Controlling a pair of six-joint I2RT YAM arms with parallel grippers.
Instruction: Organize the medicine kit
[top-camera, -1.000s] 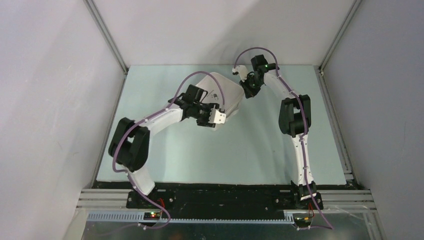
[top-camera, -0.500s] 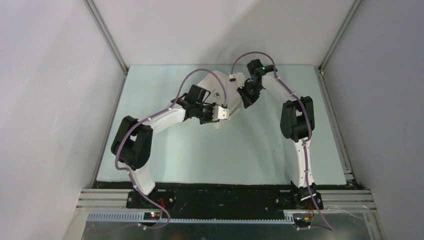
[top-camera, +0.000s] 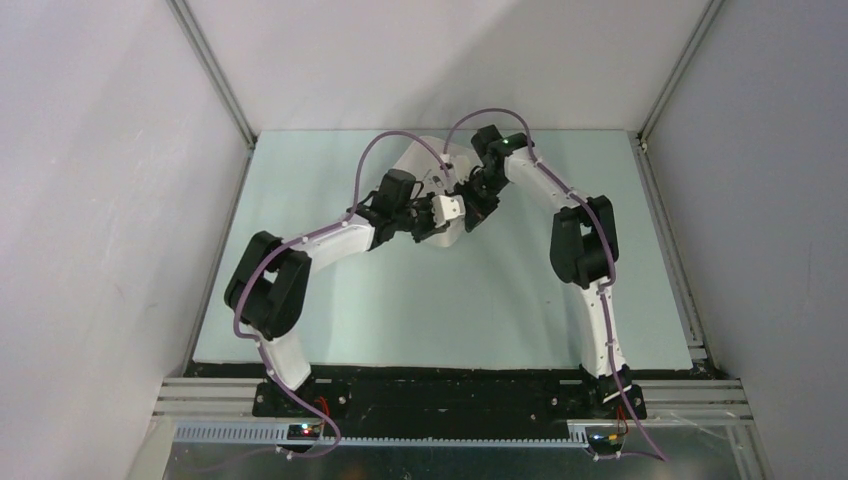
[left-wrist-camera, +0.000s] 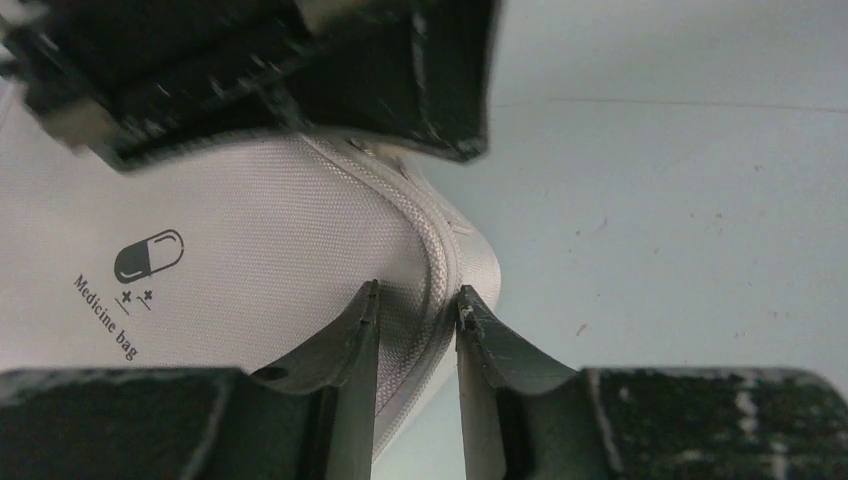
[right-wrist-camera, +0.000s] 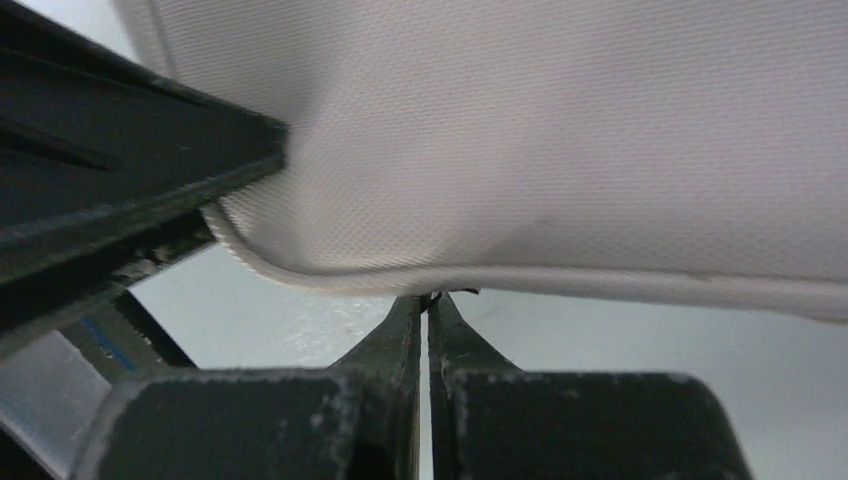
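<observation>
**Both pincers meet at one corner of the kit**

The left pincer (left-wrist-camera: 417, 295) is drawn narrow and grips the rounded corner of the medicine kit (left-wrist-camera: 250, 240), with one finger on the lid's top face and the other outside the zip seam. The right pincer (right-wrist-camera: 430, 298) is fully closed, its tips pressed together right under the kit's piped edge. A tiny dark speck sits at those tips, possibly a zip pull, but the blur makes it hard to be sure.

The left arm bends its elbow out to the left and reaches its forearm up and to the right. The right arm rises from its base, folds at the elbow and runs back leftward, its wrist tipped down at the kit. The two wrists sit just beside each other.

The white kit lies closed at the far middle of the pale green worktop (left-wrist-camera: 680, 200). On its lid, a dark pill logo (left-wrist-camera: 148, 256) has small plus marks below it and the words "Medicine bag".

From above, the wrists cover most of the kit. In the left wrist view, the other pincer's black body hides the far edge.
</observation>
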